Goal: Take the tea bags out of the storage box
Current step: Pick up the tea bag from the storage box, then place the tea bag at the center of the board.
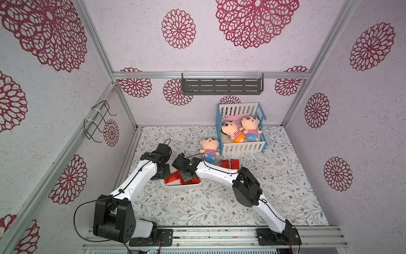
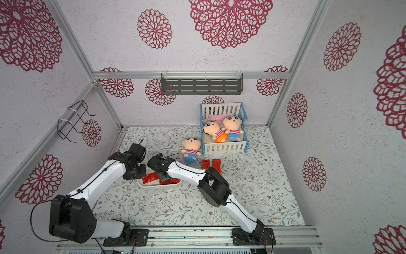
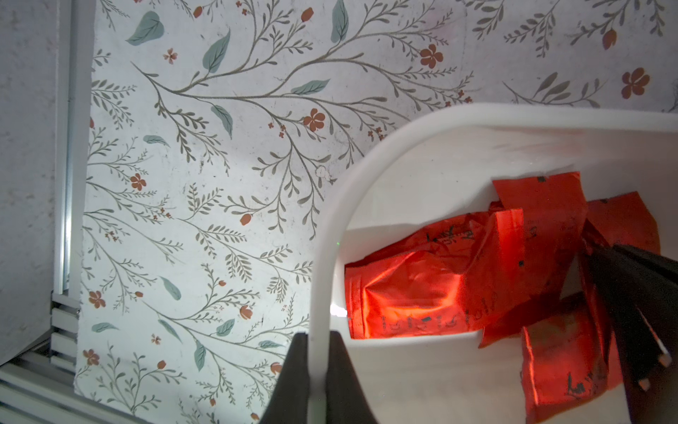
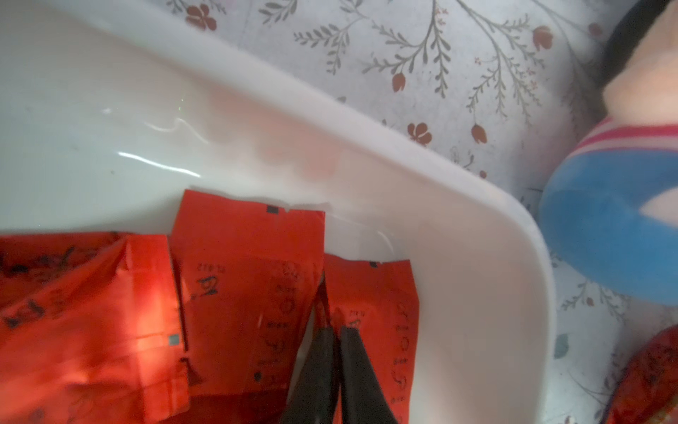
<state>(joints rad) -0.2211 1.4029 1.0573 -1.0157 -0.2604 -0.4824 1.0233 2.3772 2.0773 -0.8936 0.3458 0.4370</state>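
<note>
Two grips: left gripper clamped rim of shallow white plastic tub; right gripper pinched red foil sachet inside.

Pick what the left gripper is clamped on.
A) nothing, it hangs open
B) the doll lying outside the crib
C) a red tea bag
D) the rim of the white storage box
D: in the left wrist view the left gripper has one finger on each side of the rim of the storage box, closed against it.
</note>
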